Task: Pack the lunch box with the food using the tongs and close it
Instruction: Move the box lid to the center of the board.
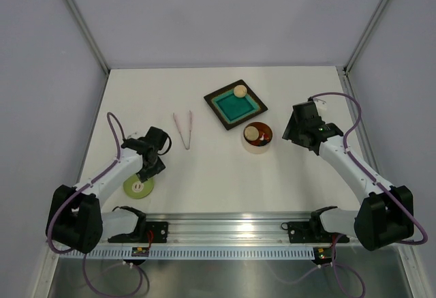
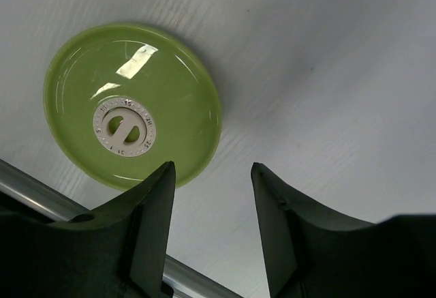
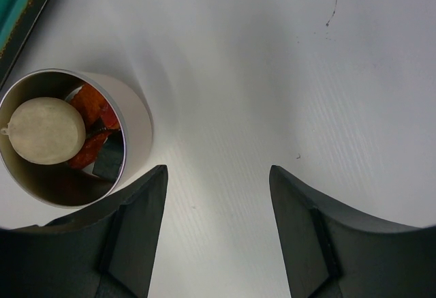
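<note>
**Green lid (image 2: 133, 103) lies apart from the open lunch box**

At near left, the left gripper (image 2: 212, 168) hangs over the lid's edge, jaws apart and empty. Its wrist view shows the lid's white centre disc. Whitish tongs (image 1: 183, 129) lie in a V on the white table (image 1: 204, 168), beside a teal tray (image 1: 235, 110) bearing one beige ball (image 1: 240, 91). The lunch box (image 3: 136, 124) stands just in front of the tray, holding a second ball (image 3: 44, 131) and red-orange pieces (image 3: 92, 103); its dark bottom is unclear. The right gripper (image 3: 218, 172) is spread, holding nothing. Pale walls (image 1: 225, 11) enclose the table.
</note>
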You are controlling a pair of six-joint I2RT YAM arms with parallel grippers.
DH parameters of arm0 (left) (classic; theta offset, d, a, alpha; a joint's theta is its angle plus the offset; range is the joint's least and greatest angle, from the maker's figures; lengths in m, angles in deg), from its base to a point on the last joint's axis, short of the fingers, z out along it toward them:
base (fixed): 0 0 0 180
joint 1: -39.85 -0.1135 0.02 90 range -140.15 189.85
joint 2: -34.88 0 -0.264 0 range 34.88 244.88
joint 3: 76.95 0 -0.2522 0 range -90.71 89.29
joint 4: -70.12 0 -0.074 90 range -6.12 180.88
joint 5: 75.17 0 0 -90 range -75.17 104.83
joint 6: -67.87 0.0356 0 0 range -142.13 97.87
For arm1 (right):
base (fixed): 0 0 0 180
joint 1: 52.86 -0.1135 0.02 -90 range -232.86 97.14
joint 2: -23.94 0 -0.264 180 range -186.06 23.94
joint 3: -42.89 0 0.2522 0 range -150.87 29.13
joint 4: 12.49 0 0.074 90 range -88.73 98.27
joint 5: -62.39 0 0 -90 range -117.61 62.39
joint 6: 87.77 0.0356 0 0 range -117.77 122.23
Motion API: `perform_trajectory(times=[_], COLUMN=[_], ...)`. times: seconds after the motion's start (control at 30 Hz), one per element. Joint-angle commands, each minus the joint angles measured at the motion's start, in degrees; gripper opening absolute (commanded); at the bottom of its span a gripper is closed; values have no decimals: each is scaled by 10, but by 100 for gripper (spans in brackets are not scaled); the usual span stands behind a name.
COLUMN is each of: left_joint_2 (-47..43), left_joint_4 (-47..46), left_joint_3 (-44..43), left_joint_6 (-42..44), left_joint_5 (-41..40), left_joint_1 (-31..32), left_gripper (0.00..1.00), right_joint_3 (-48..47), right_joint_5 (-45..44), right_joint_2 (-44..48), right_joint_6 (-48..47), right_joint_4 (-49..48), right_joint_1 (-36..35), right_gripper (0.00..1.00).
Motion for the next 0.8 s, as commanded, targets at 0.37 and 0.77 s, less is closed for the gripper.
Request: perform_trajectory(times=[0.37, 0.77], left_joint_2=[107, 106], left_joint_4=[-65, -66], left_joint_3=[0, 14], left_joint_6=[-23, -34], left_joint_5=[-47, -65], left_joint_1=[1, 1], left_gripper=[47, 0], right_joint_3=[-12, -5], right_joint_5=[1, -3], right_joint_2=[8, 17], right_joint_6=[-9, -7], right_joint_4=[-9, -6], right_joint_1=[3, 3], right_gripper=[69, 69])
